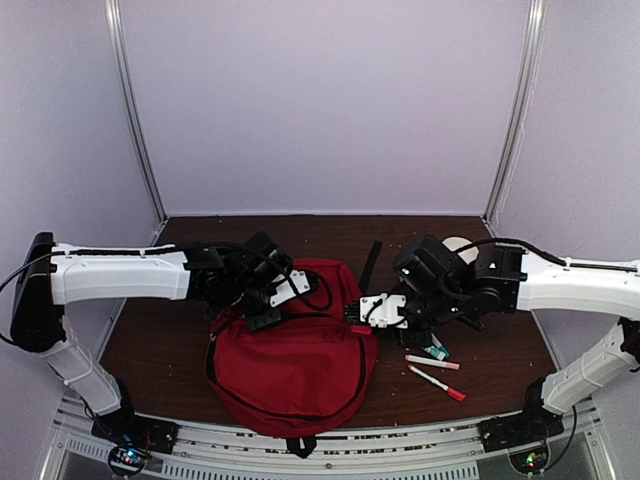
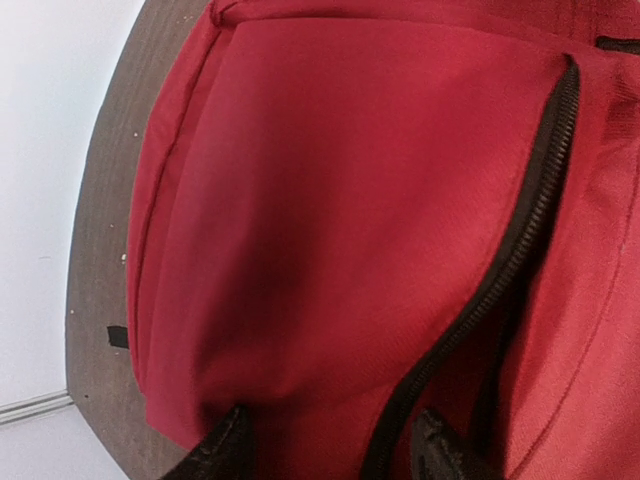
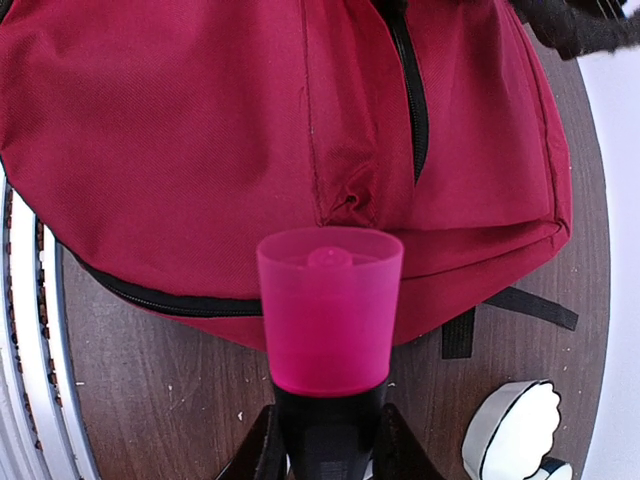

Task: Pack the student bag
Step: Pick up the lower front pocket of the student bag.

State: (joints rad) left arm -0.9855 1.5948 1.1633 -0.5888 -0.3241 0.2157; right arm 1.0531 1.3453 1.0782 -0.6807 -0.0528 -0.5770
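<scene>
Left gripper [image 2: 330, 455]: jaws apart with nothing between them, dark fingertips just above the red fabric beside a black zipper, at the bag's far left part.
Student bag [image 1: 295, 375]: large, red, rounded, with black zippers and black straps; it lies flat in the middle of the brown table [image 1: 150, 350], between the two arms and near the front edge.
Bag contents: the inside cannot be seen in any view.
Right gripper [image 3: 330, 450]: closed on a bottle [image 3: 330, 310] with a dark body and a translucent pink cap, held at the bag's right edge.
Table right of the bag: two white markers [image 1: 433, 362] with red caps lie side by side; a white round object [image 3: 515, 430] lies near the bag's strap.
Writing: any print on the markers is too small to read.
</scene>
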